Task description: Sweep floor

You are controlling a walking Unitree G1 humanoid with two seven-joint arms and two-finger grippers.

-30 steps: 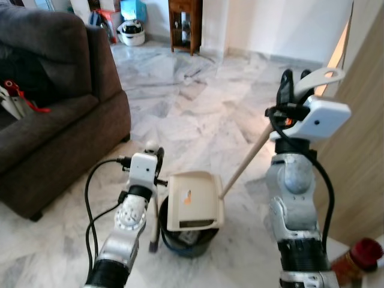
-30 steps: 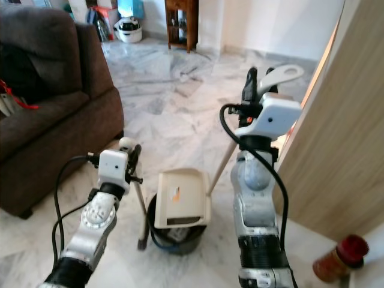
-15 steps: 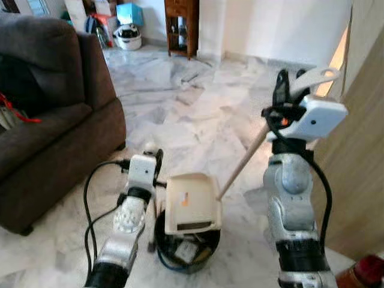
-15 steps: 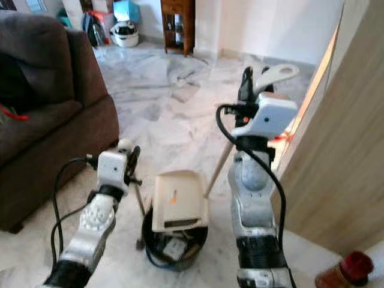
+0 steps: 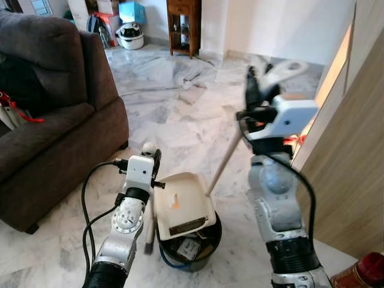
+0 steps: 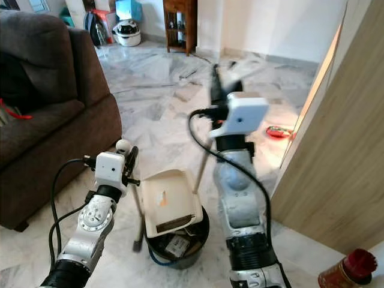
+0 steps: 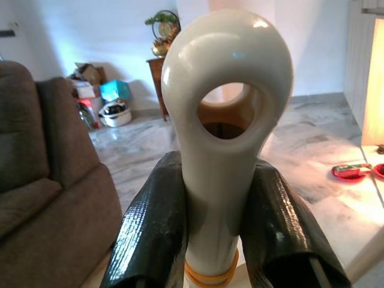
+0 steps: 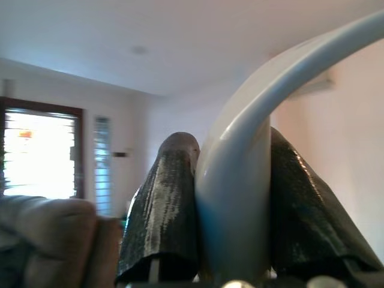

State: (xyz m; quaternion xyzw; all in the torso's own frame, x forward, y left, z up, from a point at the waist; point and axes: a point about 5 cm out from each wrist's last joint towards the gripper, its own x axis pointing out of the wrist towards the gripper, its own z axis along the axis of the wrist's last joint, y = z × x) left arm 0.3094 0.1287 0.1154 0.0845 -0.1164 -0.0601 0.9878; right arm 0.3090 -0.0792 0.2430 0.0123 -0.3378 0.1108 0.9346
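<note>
**Dustpan tipped over bin; both grippers loaded**

Left eye view: the right gripper (image 5: 258,84) is raised, its fingers clamped on the upper end of the dustpan handle (image 5: 223,165), which slopes down from them to the cream dustpan (image 5: 182,206). The pan sits tilted on the rim of the dark bin (image 5: 210,243), just to the right of the left gripper (image 5: 151,161).

Right eye view: the left gripper holds a thin upright broom handle (image 6: 137,207); its foot rests on the marble floor (image 6: 162,102), just beside the bin.

Left wrist view: fingers (image 7: 153,231) closed tight on either side of the looped cream handle end (image 7: 227,114).

Right wrist view: fingers (image 8: 165,204) pinch a curved pale handle loop between them.

Judgement: emptying step. Raise the handle end steadily so the debris slides off, keeping the pan mouth inside the rim; keep the broom upright, clear of the bin.
</note>
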